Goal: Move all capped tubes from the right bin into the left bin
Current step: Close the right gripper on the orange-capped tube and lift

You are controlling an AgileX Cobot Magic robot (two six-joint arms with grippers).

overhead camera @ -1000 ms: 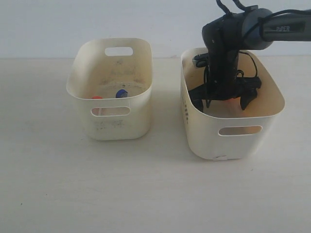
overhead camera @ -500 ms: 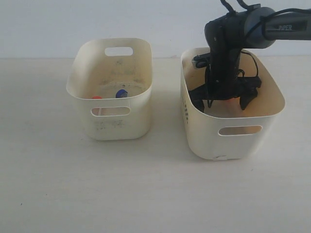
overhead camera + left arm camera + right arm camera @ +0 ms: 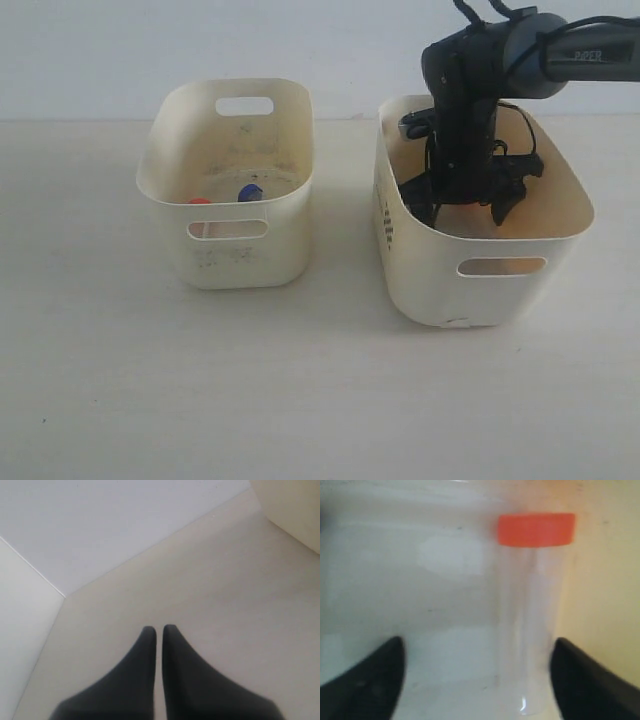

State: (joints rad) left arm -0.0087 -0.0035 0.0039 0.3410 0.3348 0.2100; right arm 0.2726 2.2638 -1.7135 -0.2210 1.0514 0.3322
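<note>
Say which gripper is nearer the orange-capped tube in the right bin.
Right. The right gripper has the orange-capped tube between its open fingers; the left gripper is over the table.

Between the black jaws of the right gripper [image 3: 477, 642] is a clear tube [image 3: 532, 615] with a bright orange cap [image 3: 536, 529], against the cream inside of the right tub [image 3: 430, 285], whose outer side bears a patch of dark dots. The left gripper [image 3: 156, 628] has black jaws too, with pale beige table [image 3: 240, 595] beyond their tips. The left tub [image 3: 285, 245] is cream with grey scuffs inside; a blue cap [image 3: 249, 191] and a red-orange cap [image 3: 199, 201] show in it.
</note>
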